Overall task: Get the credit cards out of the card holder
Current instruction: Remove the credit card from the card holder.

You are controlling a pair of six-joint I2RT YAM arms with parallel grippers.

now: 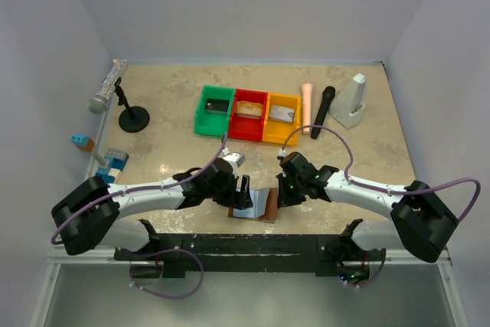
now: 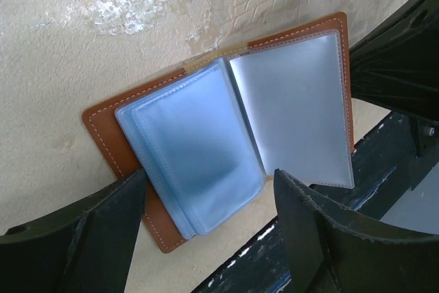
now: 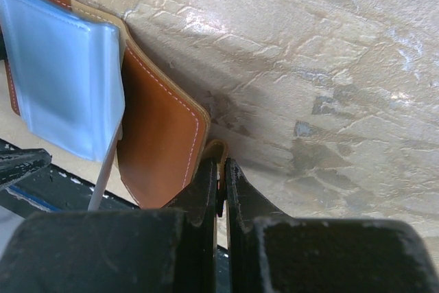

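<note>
One surface (image 1: 176, 160) carries three bins (image 1: 251, 93) upper-middle, the open card holder (image 1: 257, 206) lower centre with right pincer (image 3: 221, 183) clenched on its cover and left pincer (image 2: 209, 178) released above, and the credit cards (image 1: 218, 105), seemingly all binned, none left showing.

Near edge: card holder (image 1: 259, 206) hemmed by left gripper (image 1: 245, 193), right gripper (image 1: 280, 191); far side open up to bins (image 1: 246, 134), seemingly.

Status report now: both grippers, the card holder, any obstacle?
Left gripper open above card holder. Right gripper shut on its brown cover edge. Visible sleeves look empty. No obstacle seen.
</note>
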